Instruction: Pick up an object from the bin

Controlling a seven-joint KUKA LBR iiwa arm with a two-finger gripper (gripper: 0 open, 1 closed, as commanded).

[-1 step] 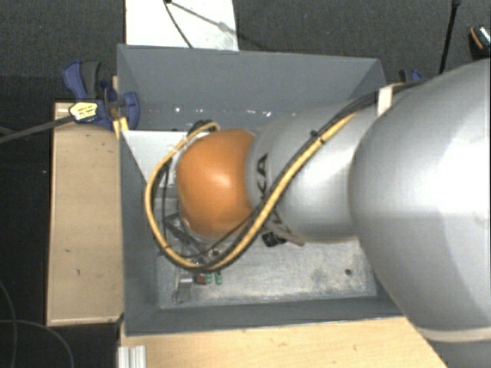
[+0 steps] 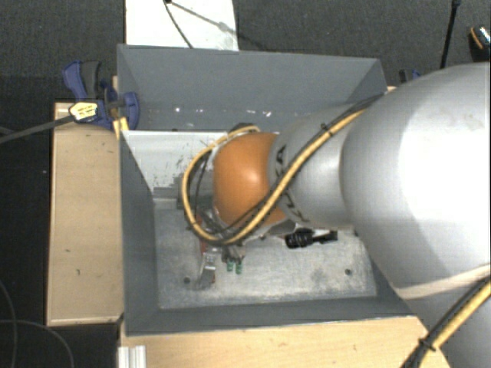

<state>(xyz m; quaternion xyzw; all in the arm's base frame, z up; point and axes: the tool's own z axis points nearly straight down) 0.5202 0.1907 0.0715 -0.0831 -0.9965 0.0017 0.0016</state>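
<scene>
While the end effector (image 2: pixel 205 273) sits low over the bin (image 2: pixel 322 286) floor, near-left, this reads as the approach step. Released or clenched: can't tell. Small green piece (image 2: pixel 234 265) just right of it; next move needs centring there.

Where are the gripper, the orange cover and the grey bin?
gripper (image 2: pixel 221 267), camera view, its lower end.
orange cover (image 2: pixel 242 176), camera view, middle of its dome.
bin (image 2: pixel 307 278), camera view, bare floor.
</scene>
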